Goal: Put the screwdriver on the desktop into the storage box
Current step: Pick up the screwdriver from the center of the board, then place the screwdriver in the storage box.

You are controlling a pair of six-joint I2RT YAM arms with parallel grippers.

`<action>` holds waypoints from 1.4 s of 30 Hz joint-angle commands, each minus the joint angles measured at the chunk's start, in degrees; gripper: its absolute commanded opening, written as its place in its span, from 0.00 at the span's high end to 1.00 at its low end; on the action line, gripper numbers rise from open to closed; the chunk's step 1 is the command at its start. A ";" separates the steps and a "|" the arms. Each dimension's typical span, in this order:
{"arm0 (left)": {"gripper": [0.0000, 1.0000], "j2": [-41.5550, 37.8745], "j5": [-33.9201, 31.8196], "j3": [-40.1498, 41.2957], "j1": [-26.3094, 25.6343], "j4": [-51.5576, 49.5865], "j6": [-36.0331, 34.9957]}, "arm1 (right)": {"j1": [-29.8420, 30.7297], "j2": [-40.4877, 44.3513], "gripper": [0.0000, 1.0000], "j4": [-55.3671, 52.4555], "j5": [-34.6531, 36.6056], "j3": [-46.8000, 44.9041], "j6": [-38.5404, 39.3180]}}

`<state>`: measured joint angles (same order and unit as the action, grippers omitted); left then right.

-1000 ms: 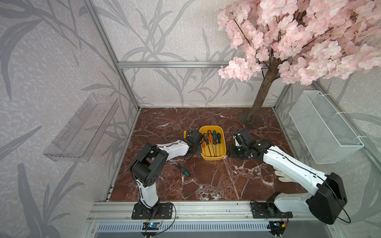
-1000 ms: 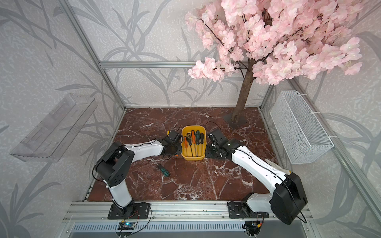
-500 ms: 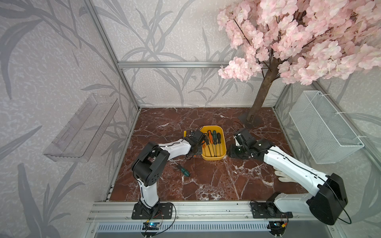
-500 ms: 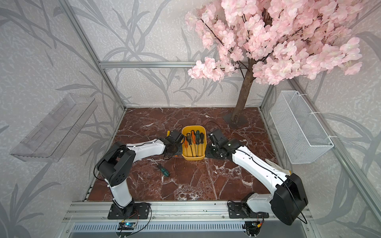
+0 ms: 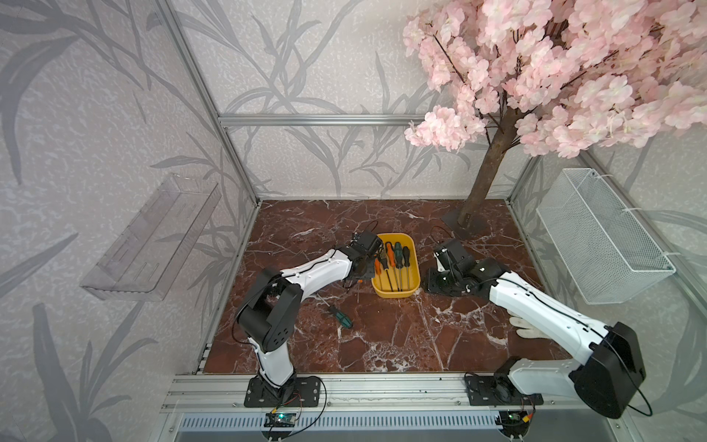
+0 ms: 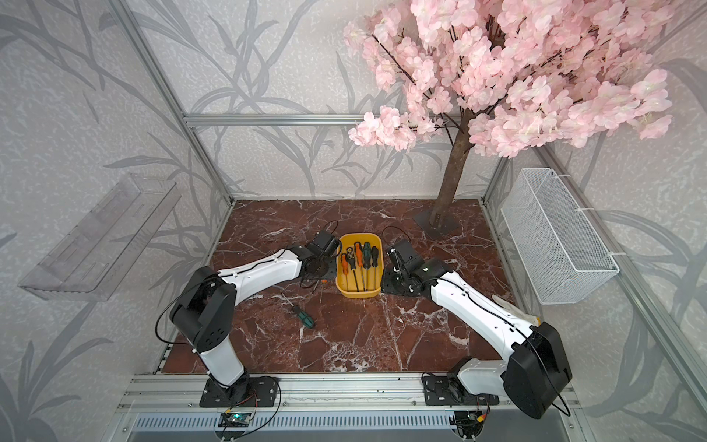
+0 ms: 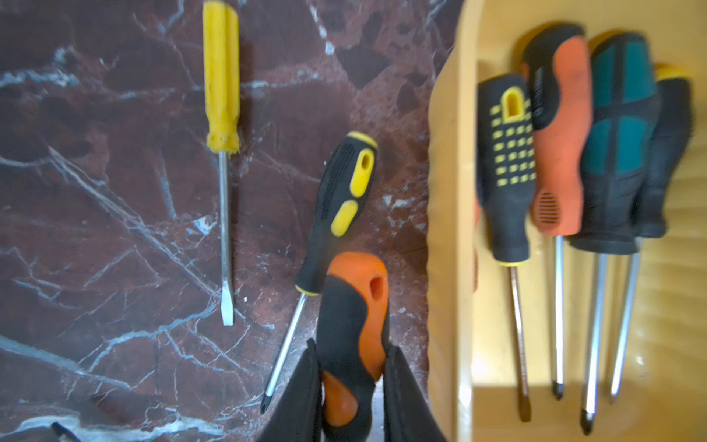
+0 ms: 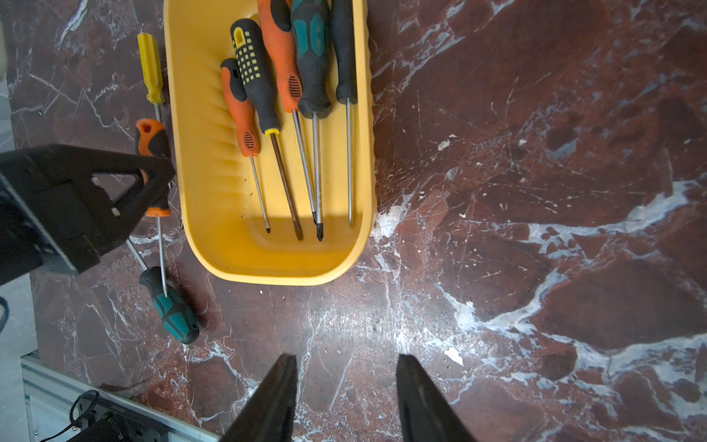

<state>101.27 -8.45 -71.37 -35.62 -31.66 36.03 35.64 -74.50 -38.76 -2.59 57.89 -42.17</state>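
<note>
A: Holding anything, left claw (image 7: 352, 354)?

B: Clamped narrow on the orange screwdriver (image 7: 354, 302), low on the handle, butt sticking out ahead of the jaws.

A: Where, measured from the box (image 5: 394, 294)?

B: Just outside its long wall on the left-arm side, close but apart. Not yet over the rim. Seemingly raised off the counter (image 5: 382, 336), though hard to tell how far.

A: Long axis?

B: Parallel to that long wall. Butt toward the box's far end, shaft back toward its near end.

A: So which way to go?

B: Sideways over the wall, toward the right-arm side, probably with no turn of the wrist. Then down next to the small orange one (image 8: 239, 107) lying nearest that wall.

A: Right claw (image 8: 346, 398)?

B: Part-open, empty, above bare counter past the box's opposite wall. Farther from the job, so best left idle.

A: Anything else outside the box?

B: Three more: a yellow one (image 7: 221, 76) and a black-yellow one (image 7: 340, 206) alongside the same wall, and a green one (image 5: 341, 318) off the near corner.
</note>
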 commanded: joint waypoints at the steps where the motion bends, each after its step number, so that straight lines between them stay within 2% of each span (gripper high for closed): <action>1: 0.92 -2.45 0.37 -5.24 0.03 -2.29 -0.79 | 0.32 1.89 0.54 0.29 0.91 -0.41 -0.10; 8: 0.92 1.71 4.99 -14.00 -0.28 -2.14 1.11 | 0.22 2.71 0.54 0.00 1.16 -0.67 -0.10; 16: 0.92 8.54 8.37 -18.32 -1.83 4.33 4.28 | -0.24 5.21 0.54 -0.95 1.97 -1.96 0.25; 27: 0.92 20.27 7.56 -27.28 -5.28 7.57 6.49 | -2.46 8.26 0.54 -2.05 1.56 -4.23 0.64; 42: 0.90 24.88 8.07 -26.85 -6.58 11.78 8.71 | -3.27 8.40 0.54 -1.95 0.96 -4.67 0.60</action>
<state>125.16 -0.49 -97.47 -41.54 -21.56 44.01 32.56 -66.70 -39.33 -1.56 53.80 -41.98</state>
